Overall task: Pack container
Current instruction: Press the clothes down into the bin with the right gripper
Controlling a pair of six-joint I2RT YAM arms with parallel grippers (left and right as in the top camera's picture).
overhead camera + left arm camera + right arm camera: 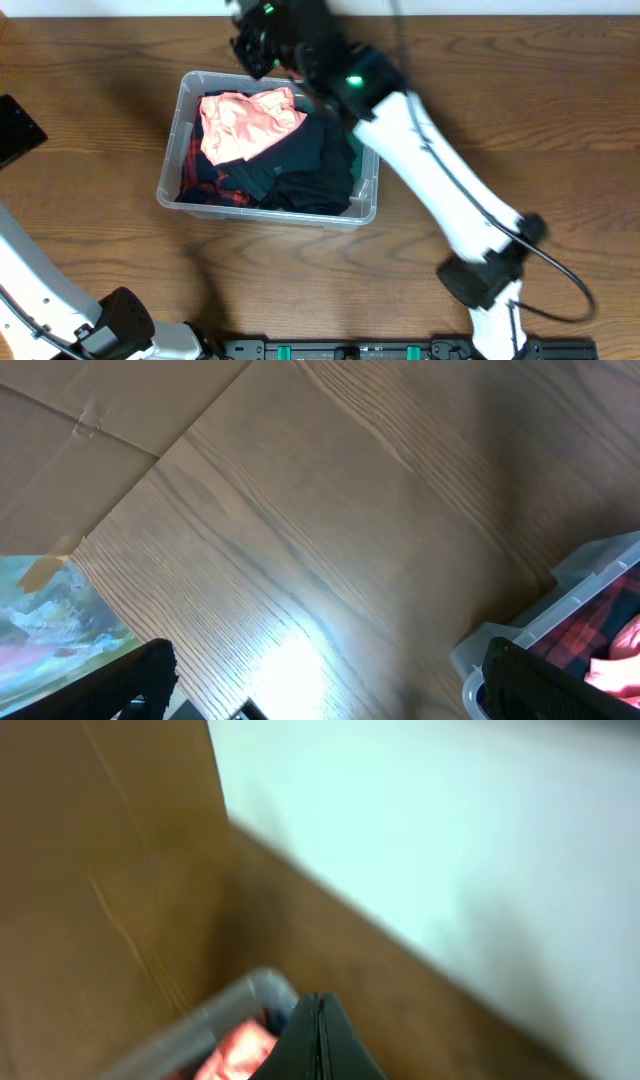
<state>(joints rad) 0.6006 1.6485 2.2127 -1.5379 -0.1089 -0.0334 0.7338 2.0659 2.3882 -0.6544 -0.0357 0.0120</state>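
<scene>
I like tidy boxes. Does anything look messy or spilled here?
Nothing has spilled onto the table. Inside the container it is a bit messy, though. A pink garment sits bunched up on top of crumpled black clothes, not folded flat.

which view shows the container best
The overhead view: nearly the whole clear container shows, filled with clothes. The left wrist view catches only one corner; the right wrist view shows just a blurred bit of rim.

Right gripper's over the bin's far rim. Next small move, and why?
Probably lower and open the right gripper to grasp the pink garment: its jaws are shut and empty, and that garment sits bunched atop the pile in the container.
</scene>
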